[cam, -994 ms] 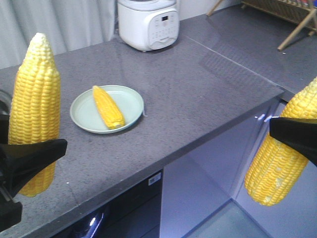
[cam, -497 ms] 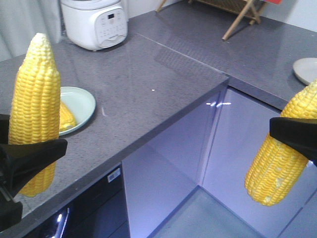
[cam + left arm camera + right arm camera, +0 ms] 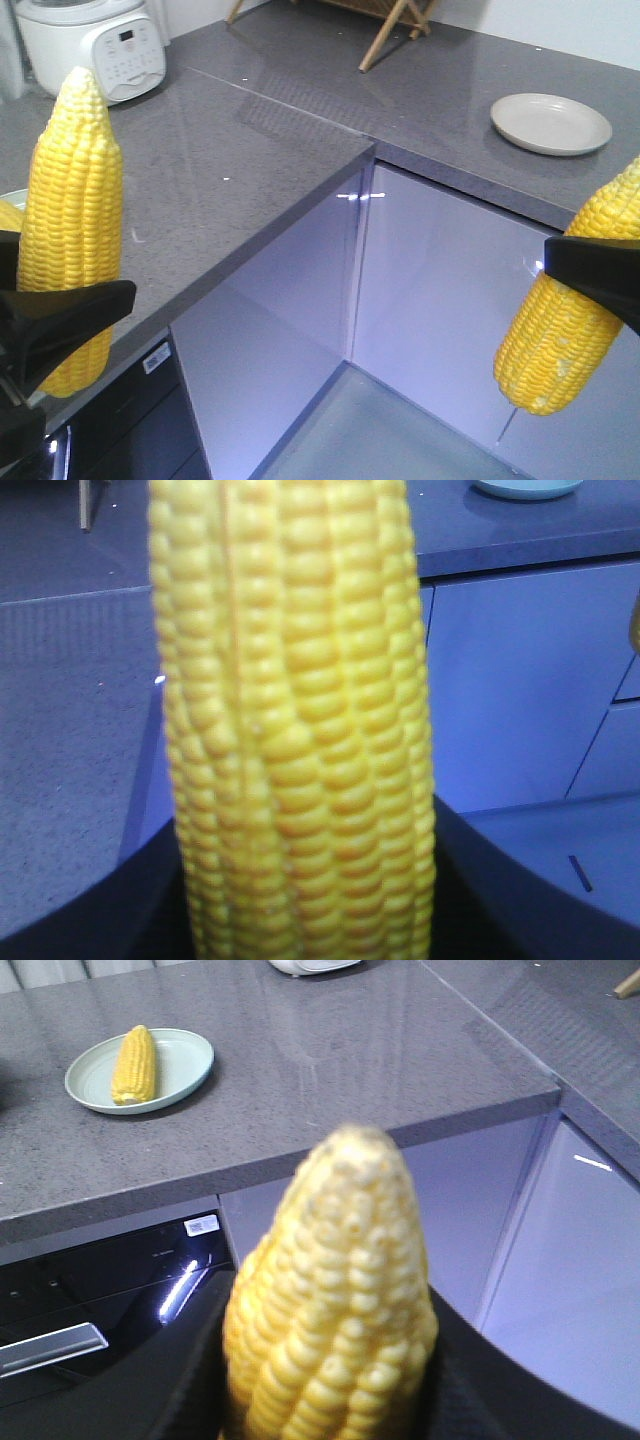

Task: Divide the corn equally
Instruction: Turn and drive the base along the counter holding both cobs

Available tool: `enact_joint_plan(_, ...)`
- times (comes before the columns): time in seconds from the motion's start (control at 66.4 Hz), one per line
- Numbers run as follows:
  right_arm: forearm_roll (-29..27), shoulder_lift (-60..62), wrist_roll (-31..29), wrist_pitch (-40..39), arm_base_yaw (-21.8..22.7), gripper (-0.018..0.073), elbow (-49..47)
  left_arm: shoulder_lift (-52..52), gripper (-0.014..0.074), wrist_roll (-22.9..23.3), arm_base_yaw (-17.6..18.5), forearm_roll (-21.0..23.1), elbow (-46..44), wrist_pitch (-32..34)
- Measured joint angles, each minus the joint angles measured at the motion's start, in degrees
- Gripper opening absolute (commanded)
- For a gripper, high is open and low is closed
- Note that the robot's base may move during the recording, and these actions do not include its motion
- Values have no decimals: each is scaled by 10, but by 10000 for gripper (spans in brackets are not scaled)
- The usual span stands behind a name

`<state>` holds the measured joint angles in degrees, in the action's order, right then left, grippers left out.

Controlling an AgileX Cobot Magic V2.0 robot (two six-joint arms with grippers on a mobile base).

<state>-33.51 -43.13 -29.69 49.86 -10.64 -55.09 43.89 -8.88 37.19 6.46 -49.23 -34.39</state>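
The countertop (image 3: 260, 150) is finished in polished, speckled stone; the cabinet fronts (image 3: 440, 270) are finished glossy; the corn (image 3: 72, 210) is covered in bumpy, waxy kernels.

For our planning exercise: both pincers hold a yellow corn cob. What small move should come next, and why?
Probably approach the empty pale round plate on the grey counter and lower one cob onto it. The left pincer grips one yellow corn cob, the right pincer another; the pale green plate holds only one cob.

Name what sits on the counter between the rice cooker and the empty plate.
Nothing: bare grey countertop in the front-facing view; wooden rack legs stand farther back.
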Motion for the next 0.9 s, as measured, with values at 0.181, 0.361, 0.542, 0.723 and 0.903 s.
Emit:
enact_joint_plan(0.181,0,0,0,0,0,196,0,0,260,0,0,0,0,0)
enact_joint_plan(0.361,0,0,0,0,0,196,0,0,260,0,0,0,0,0)
enact_joint_plan(0.542,0,0,0,0,0,196,0,0,260,0,0,0,0,0)
enact_joint_plan(0.723,0,0,0,0,0,196,0,0,260,0,0,0,0,0)
enact_joint_plan(0.903,0,0,0,0,0,196,0,0,260,0,0,0,0,0)
